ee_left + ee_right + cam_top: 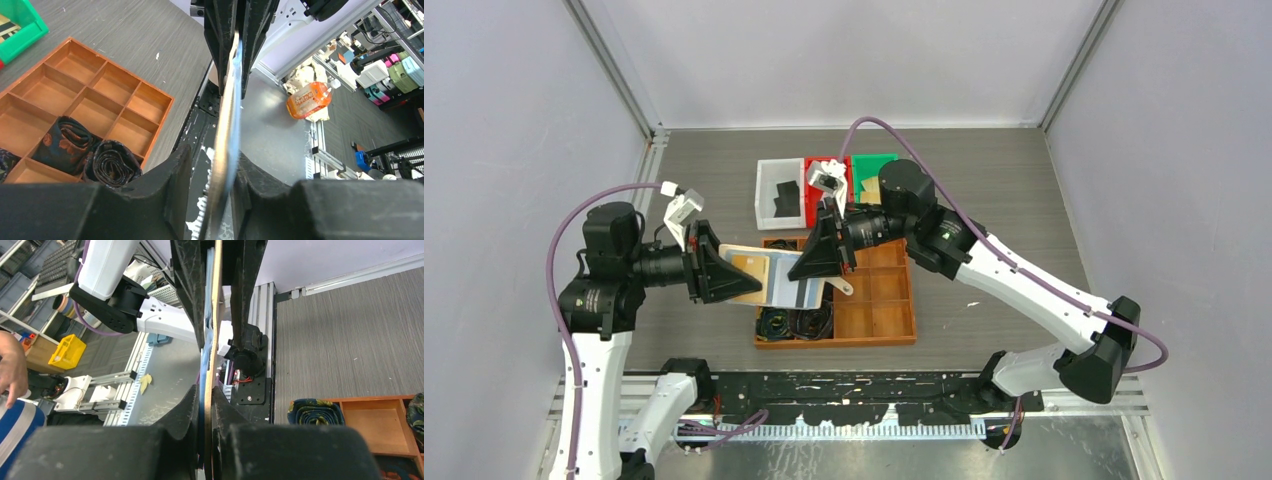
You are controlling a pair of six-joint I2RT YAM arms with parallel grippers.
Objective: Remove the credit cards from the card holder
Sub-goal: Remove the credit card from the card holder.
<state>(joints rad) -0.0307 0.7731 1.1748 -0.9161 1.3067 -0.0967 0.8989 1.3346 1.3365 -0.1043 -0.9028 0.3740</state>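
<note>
The tan card holder [776, 281] hangs open in the air over the wooden tray, stretched between both grippers. Its pale blue inner side faces up, and a gold credit card [749, 265] shows in a pocket at its left end. My right gripper [798, 270] is shut on the holder's right end, the fingers pressed on both faces [214, 340]. My left gripper [752, 283] straddles the left end. In the left wrist view the holder [227, 125] rests against one finger with a gap to the other [172, 170], so this gripper [212, 175] stands open.
A wooden divided tray [879, 300] lies under the holder, with dark coiled rolls [789, 322] in its near-left cells. Behind it stand a white bin [780, 193] with dark flat pieces, a red bin [812, 190] and a green bin [874, 170].
</note>
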